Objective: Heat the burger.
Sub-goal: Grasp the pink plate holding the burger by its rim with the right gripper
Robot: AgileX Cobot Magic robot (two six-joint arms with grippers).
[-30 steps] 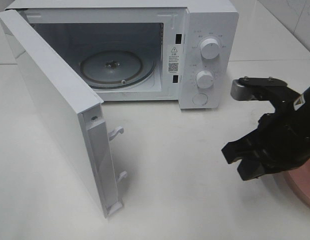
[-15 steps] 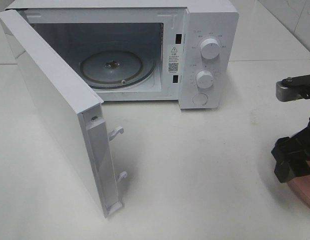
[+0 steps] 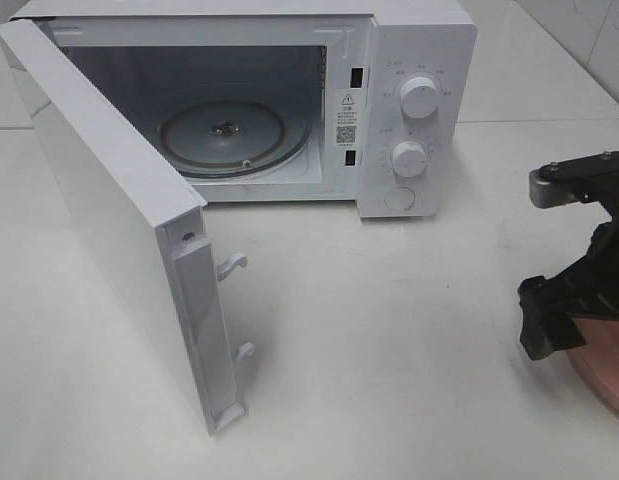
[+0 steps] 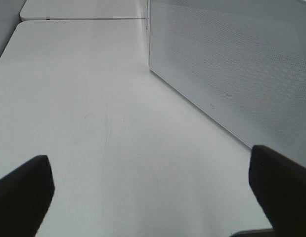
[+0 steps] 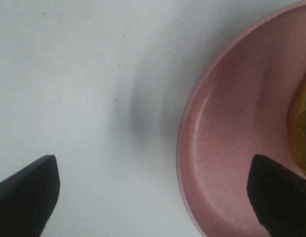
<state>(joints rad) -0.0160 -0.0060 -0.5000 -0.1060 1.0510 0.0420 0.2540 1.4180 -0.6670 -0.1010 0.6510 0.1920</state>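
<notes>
**On the pink plate at 4 o'clock: burger waits, both grippers wide open**

On the pink plate [image 5: 227, 148] lies the burger [image 5: 302, 129]. Only a thin golden-orange slice of it shows in the right wrist view, cut by the picture edge. In the high view the plate sits at about 4 o'clock of the scene, on the frame border, and the burger itself is out of that picture.

Just above the plate rim hangs the right gripper [image 3: 544, 258]. Its jaws are spread wide and nothing is between them. In its wrist view one finger is over the bare table [image 3: 389, 330] and the other is over the plate. I cannot tell if the gripper touches the plate.

From the plate toward 11 o'clock, well apart, stands the white microwave [image 3: 414, 40]. Its door [image 3: 109, 230] is swung fully open and points toward 5 o'clock. Inside, the round glass turntable [image 3: 234, 135] lies flat with nothing on it. Two round knobs, the upper knob [image 3: 419, 97] and the lower knob [image 3: 409, 158], are on the control panel, one above the other.

The left gripper [image 4: 150, 192] appears only in its own wrist view. Its jaws are also spread wide and hold nothing; below them is plain white table. Near it stands a white panel with fine dots [image 4: 232, 69]; I cannot tell which part of the microwave this is.
</notes>
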